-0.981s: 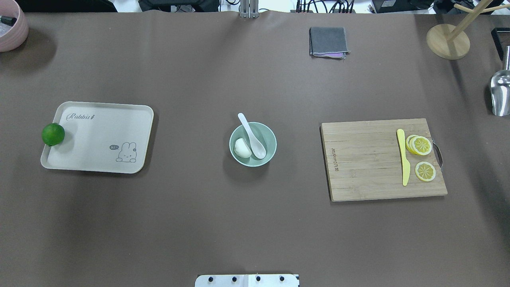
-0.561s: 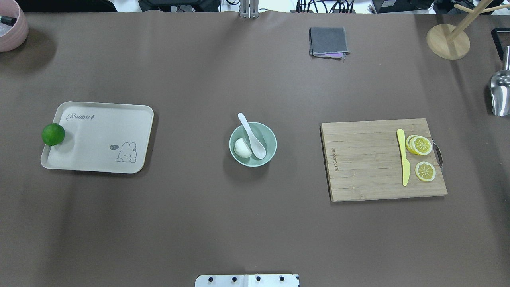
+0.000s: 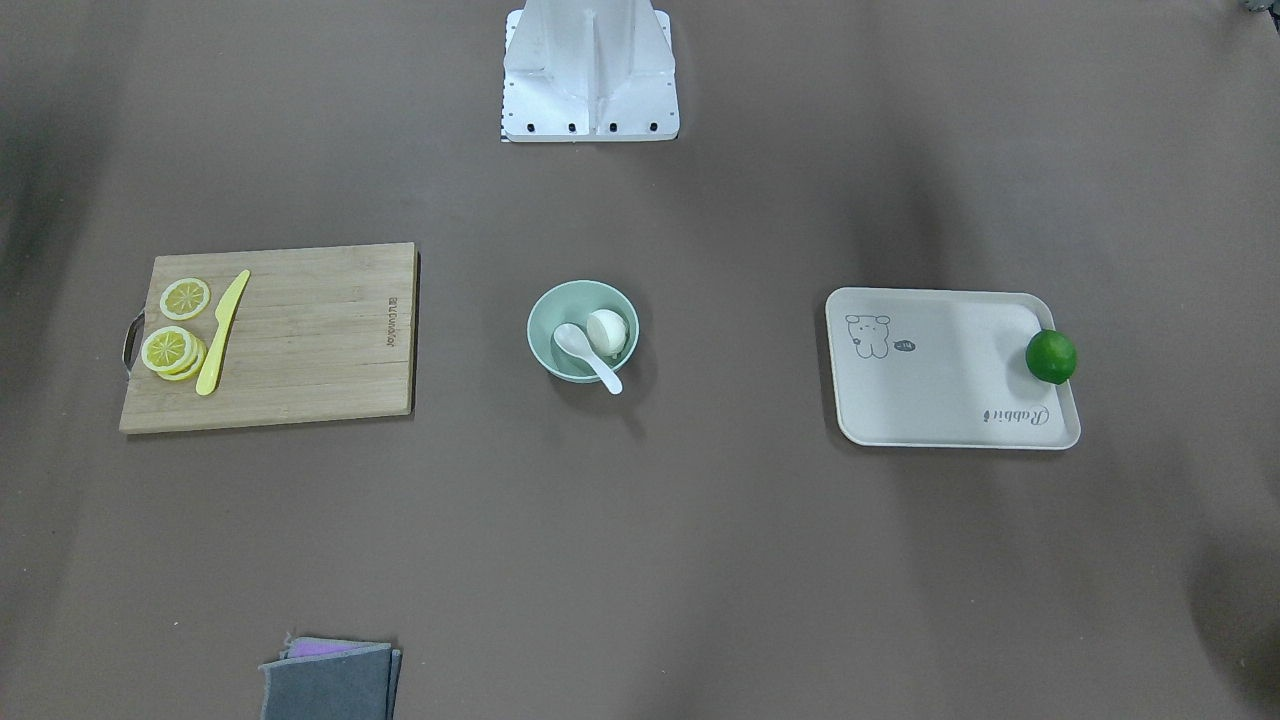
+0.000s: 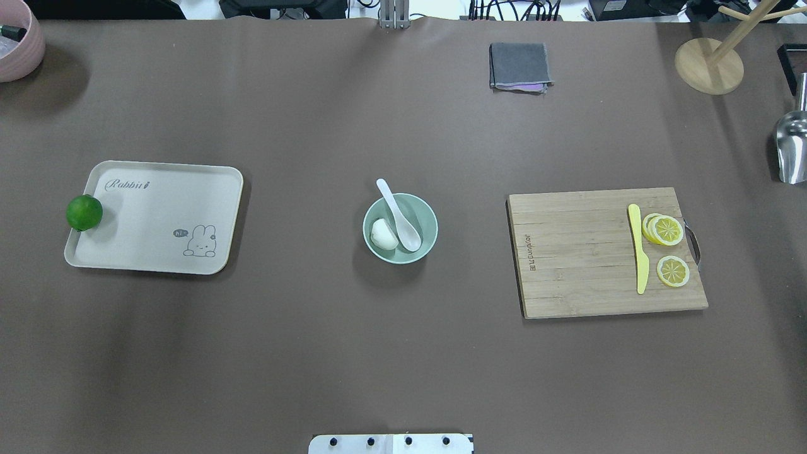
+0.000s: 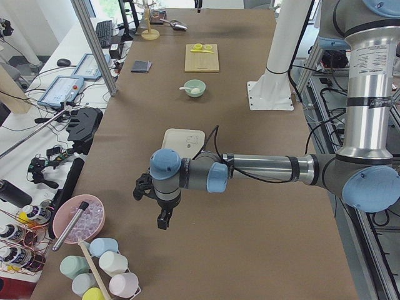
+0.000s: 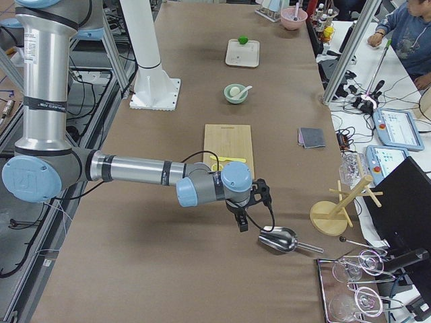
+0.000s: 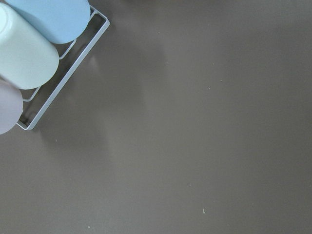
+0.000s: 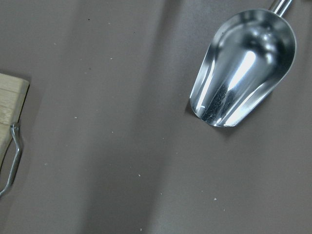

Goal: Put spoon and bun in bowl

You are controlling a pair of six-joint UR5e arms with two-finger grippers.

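The mint-green bowl (image 4: 427, 228) stands at the table's middle. The white bun (image 4: 383, 234) lies inside it on its left. The white spoon (image 4: 398, 215) rests in it with its scoop down and its handle over the far rim. Both also show in the front view: the bun (image 3: 607, 331) and the spoon (image 3: 585, 353) in the bowl (image 3: 560, 305). My left gripper (image 5: 161, 220) hangs over bare table far off at the left end. My right gripper (image 6: 242, 224) hangs far off at the right end. I cannot tell whether either is open.
A beige tray (image 4: 164, 221) with a green lime (image 4: 84, 212) lies to the left. A wooden cutting board (image 4: 580, 258) with a yellow knife (image 4: 640, 249) and lemon slices (image 4: 667, 230) lies to the right. A grey cloth (image 4: 519, 66), a metal scoop (image 8: 243, 68) and racked cups (image 7: 29, 53) are also here.
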